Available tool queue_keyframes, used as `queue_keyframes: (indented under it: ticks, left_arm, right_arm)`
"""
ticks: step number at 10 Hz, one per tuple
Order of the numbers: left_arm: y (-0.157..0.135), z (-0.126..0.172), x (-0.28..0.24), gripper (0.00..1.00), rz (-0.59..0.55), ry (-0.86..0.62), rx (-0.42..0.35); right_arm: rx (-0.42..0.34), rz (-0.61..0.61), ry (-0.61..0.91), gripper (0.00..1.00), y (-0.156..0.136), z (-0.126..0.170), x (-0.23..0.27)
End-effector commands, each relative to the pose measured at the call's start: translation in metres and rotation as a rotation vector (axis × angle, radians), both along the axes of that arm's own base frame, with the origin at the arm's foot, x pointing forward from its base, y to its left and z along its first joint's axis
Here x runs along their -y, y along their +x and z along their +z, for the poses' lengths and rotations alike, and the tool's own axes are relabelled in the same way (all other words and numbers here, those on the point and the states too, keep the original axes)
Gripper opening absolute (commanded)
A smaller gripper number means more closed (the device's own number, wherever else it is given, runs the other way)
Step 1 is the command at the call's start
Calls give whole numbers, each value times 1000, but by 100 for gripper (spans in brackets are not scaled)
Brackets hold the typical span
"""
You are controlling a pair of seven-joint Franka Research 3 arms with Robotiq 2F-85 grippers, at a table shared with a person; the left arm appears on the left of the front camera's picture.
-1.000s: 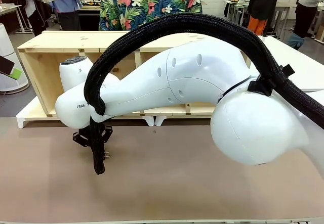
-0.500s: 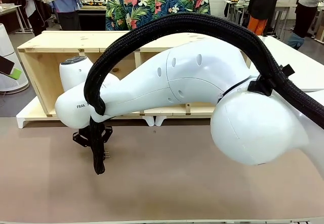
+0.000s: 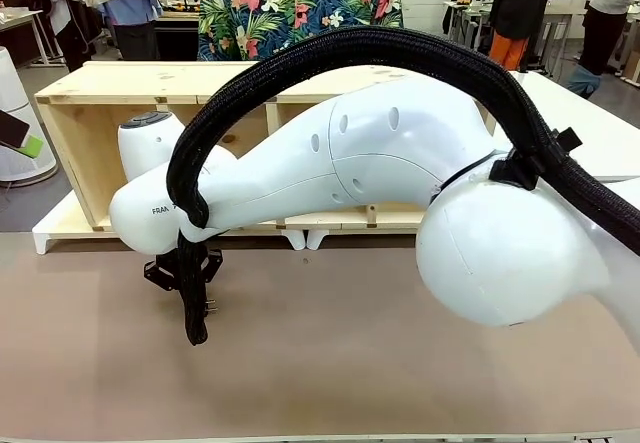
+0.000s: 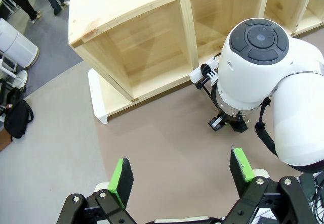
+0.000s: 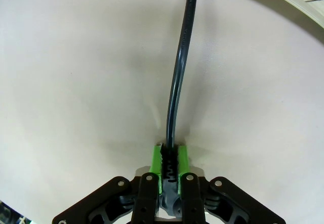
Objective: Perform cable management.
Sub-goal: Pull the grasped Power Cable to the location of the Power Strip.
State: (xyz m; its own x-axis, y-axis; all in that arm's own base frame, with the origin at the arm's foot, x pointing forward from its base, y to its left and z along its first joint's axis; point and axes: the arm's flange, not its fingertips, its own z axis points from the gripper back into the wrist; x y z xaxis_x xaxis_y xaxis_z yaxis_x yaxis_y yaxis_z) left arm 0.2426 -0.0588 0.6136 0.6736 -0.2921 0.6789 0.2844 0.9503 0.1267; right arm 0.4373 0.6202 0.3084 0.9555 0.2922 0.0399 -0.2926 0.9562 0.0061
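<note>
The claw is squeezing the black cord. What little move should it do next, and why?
Probably lift a little. The right claw is shut on the cable, low at the table, and the cable runs off above the surface ahead of it; raising it would free it for tidying.

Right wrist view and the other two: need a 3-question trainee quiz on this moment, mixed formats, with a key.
1. True or false: the right hand is shut on the cable.
2. Pick one: the left hand is A) open over the table with nothing between its fingers, B) shut on a plug, C) gripping a shelf board.
3. Fill in: in the right wrist view, the cable leaves the right hand toward the picture's ____ edge.

Key: 1 true; 2 A; 3 top.
</note>
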Motion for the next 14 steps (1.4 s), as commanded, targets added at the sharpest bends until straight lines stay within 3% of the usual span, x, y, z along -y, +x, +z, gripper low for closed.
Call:
queue_keyframes:
  ticks: [1, 2, 6, 10, 14]
  left_arm:
    - [1, 1, -1, 100, 2, -5, 5]
    - [1, 1, -1, 100, 2, -5, 5]
    - [1, 1, -1, 100, 2, -5, 5]
    - [1, 1, -1, 100, 2, -5, 5]
    - [1, 1, -1, 100, 2, -5, 5]
  right_arm:
    - [0, 1, -1, 0, 0, 0, 0]
    - [0, 0, 0, 15, 0, 0, 0]
    - [-46, -19, -43, 15, -46, 16, 9]
    - [25, -80, -97, 15, -82, 28, 47]
    - [19, -90, -56, 15, -109, 27, 101]
